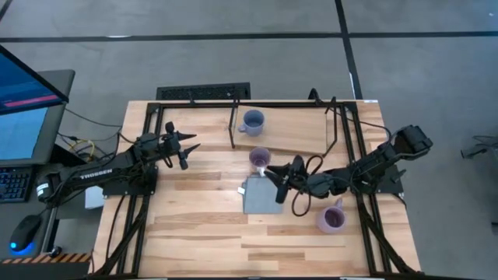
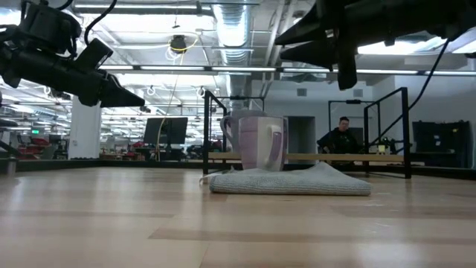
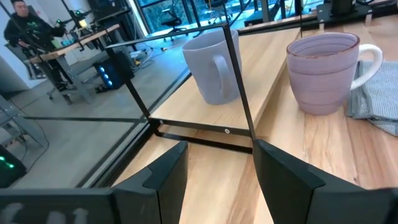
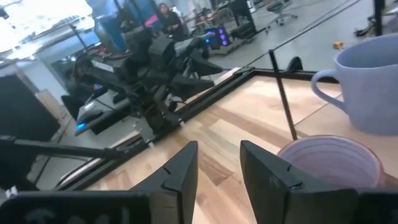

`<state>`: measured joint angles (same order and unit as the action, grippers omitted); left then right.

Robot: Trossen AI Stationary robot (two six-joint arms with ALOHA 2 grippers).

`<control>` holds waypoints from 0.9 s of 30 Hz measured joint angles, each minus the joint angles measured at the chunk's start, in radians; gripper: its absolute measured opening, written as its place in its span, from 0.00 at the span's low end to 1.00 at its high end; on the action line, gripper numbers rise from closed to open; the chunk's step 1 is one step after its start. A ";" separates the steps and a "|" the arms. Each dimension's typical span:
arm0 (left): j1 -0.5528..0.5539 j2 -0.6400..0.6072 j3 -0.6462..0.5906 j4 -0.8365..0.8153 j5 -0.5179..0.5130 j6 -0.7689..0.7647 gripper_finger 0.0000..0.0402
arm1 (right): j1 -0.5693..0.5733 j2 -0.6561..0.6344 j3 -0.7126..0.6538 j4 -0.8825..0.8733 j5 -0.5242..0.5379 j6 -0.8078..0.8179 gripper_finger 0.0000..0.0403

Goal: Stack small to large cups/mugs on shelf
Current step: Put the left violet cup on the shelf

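Right gripper (image 1: 274, 176) is being held part-open and empty well above the purple mug (image 1: 259, 159), which is sitting short of the shelf (image 1: 288, 132); withdrawal should be kept slow to avoid toppling it.

The left arm (image 1: 85, 174) bears white lettering that seems to read "TROSSEN"; nothing else is legible.

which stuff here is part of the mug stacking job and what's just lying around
Job:
blue mug on the shelf
purple mug at the cloth's edge
second purple mug on the table
right claw, open

Lying about:
grey cloth
left claw, open, waiting
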<state>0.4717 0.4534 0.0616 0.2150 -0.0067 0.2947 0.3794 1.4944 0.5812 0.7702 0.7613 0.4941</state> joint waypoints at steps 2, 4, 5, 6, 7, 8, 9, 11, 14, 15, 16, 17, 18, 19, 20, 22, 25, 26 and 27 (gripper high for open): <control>0.000 0.000 0.000 0.000 0.000 0.000 0.43 | 0.000 0.000 0.000 -0.010 0.013 0.020 0.35; 0.000 0.000 0.000 0.000 0.000 0.000 0.43 | 0.000 0.000 0.000 -0.018 0.027 0.041 0.35; 0.000 0.000 0.000 0.000 0.000 0.000 0.43 | 0.000 0.000 0.000 -0.025 0.028 0.057 0.35; 0.000 0.000 0.000 0.000 0.000 0.000 0.43 | 0.000 0.000 0.000 -0.039 0.028 0.078 0.34; 0.000 0.000 0.000 0.000 0.000 0.000 0.43 | 0.000 0.000 0.000 -0.054 0.028 0.100 0.34; 0.000 0.000 0.000 0.000 0.000 0.000 0.43 | 0.000 0.000 0.000 -0.064 0.028 0.121 0.34; 0.000 0.000 0.000 0.000 0.000 0.000 0.43 | 0.001 0.000 0.000 -0.067 0.028 0.143 0.34; 0.000 0.000 0.000 0.000 0.000 -0.001 0.43 | 0.007 0.000 0.000 -0.066 0.025 0.174 0.34; 0.000 0.000 0.000 0.000 0.000 -0.001 0.43 | 0.024 0.000 0.000 -0.060 0.025 0.179 0.34; 0.000 0.000 0.000 0.000 0.000 0.000 0.43 | 0.029 0.000 0.000 -0.050 0.025 0.179 0.34; 0.000 0.000 0.000 0.000 0.000 0.001 0.43 | 0.034 0.000 0.000 -0.042 0.025 0.179 0.34; 0.000 0.000 0.000 0.000 0.000 0.005 0.43 | 0.035 0.000 0.000 -0.038 0.025 0.179 0.34; 0.000 0.000 0.000 0.000 0.000 0.008 0.43 | 0.035 0.000 0.000 -0.037 0.023 0.179 0.34; 0.000 0.000 0.000 0.000 0.000 0.008 0.43 | 0.035 0.000 0.000 -0.037 0.022 0.179 0.34; 0.000 0.000 0.000 0.000 0.000 0.008 0.43 | 0.035 0.000 0.000 -0.037 0.022 0.176 0.34; 0.000 0.000 0.000 0.000 0.000 0.009 0.43 | 0.034 0.000 0.000 -0.036 0.023 0.175 0.34; 0.000 0.000 0.000 0.000 0.000 0.011 0.43 | 0.025 0.000 0.000 -0.033 0.024 0.186 0.37; 0.000 0.000 0.000 0.000 0.000 0.011 0.43 | 0.024 0.000 0.000 -0.032 0.024 0.187 0.38; 0.000 0.000 0.000 0.000 0.000 0.010 0.43 | 0.024 0.000 0.000 -0.031 0.024 0.187 0.40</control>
<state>0.4717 0.4534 0.0620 0.2150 -0.0067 0.3050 0.4034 1.4944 0.5812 0.7396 0.7856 0.6807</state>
